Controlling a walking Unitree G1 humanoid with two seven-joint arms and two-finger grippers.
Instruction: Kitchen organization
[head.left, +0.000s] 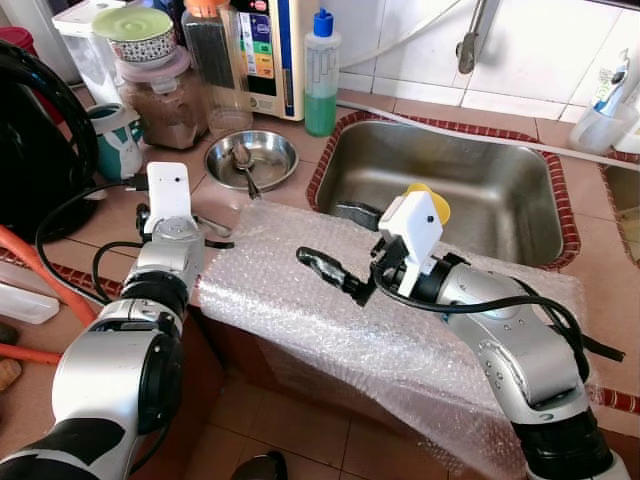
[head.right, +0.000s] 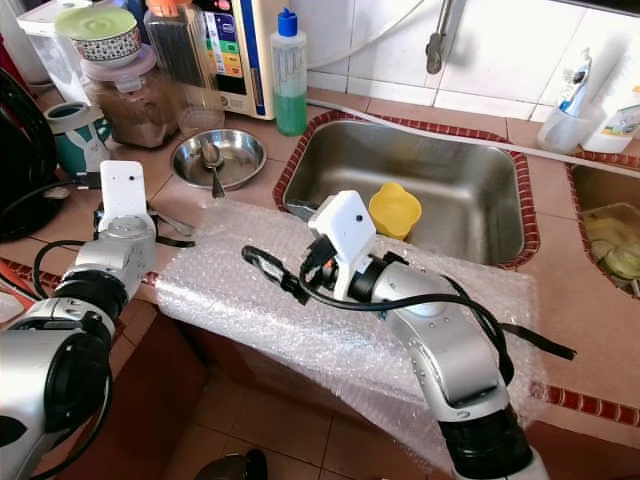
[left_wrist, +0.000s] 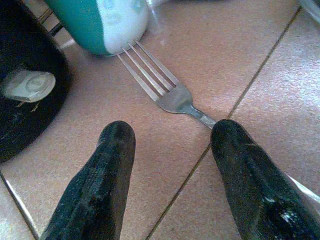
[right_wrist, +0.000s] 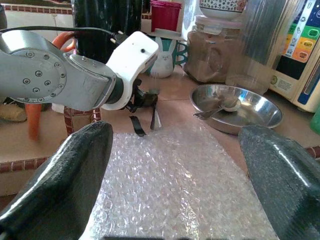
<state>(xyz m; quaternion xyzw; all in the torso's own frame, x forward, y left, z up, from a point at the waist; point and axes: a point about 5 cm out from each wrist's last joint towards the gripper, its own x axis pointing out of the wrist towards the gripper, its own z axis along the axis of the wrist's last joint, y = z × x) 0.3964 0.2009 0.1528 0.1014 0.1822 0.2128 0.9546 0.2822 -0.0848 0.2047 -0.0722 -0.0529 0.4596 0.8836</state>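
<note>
Left gripper (left_wrist: 167, 150) is seen lowered to the tiled counter (head.left: 590, 270) at the left of the head views, fingers spread wide, nothing held. A metal fork (left_wrist: 162, 85) lies flat between the fingertips in the left wrist view, tines toward a teal and white mug (left_wrist: 107, 22); one finger (left_wrist: 245, 170) sits right at the fork's neck, though contact cannot be confirmed.

Right gripper (head.left: 335, 272) is held above a sheet of bubble wrap (head.left: 330, 320) near the middle of the frame, jaws well apart and empty.

Risks, as judged: the fork is thin and flat on hard tile, so a closing pinch may slide over it or flick it toward the mug. A grout line runs under the fingers and could catch a tip. The bubble wrap overhangs the counter edge; a drag from either arm could pull it to the floor.

Surface: reddish-brown tile with a red patterned border. A steel sink (head.left: 520, 225) is set in at centre right, with a yellow cup (head.right: 394, 210) inside. A steel bowl (head.left: 252, 158) holding a spoon stands at upper centre left, a green soap bottle (head.left: 321, 75) behind it. Jars and an appliance are crowded at upper left, and white wall tile lies beyond.
</note>
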